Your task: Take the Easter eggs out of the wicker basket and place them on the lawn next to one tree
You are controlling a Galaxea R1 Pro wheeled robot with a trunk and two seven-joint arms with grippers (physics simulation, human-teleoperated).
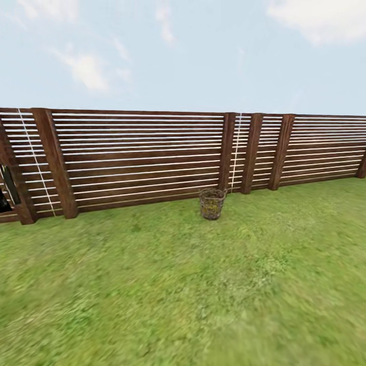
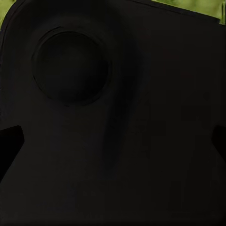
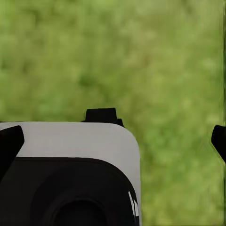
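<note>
The lawn point(image 1: 183, 295) is the biggest thing here, a wide spread of mottled green grass running from the near foreground up to the fence point(image 1: 137, 157). That fence, dark brown with horizontal wooden slats and thick upright posts, crosses the whole head view and closes the garden at the back; above it is pale blue sky with thin clouds.

The wicker basket point(image 1: 212, 203) stands upright on the grass just in front of the fence, beside the cluster of three posts right of centre and near the fence's foot. It is small and far off. Specks of yellow show through its open weave, but the eggs cannot be made out one by one.

In the left wrist view a dark, rounded part of the robot's body point(image 2: 113, 122) with a circular recess blocks almost everything, with slivers of green at the edges.

In the right wrist view, blurred grass lies beyond a grey and black robot part point(image 3: 66, 174). The right gripper's point(image 3: 117, 139) black fingertips point(image 3: 10, 141) sit at opposite edges, spread wide with nothing between them. The left claw's tips likewise appear at the two edges, spread apart.
</note>
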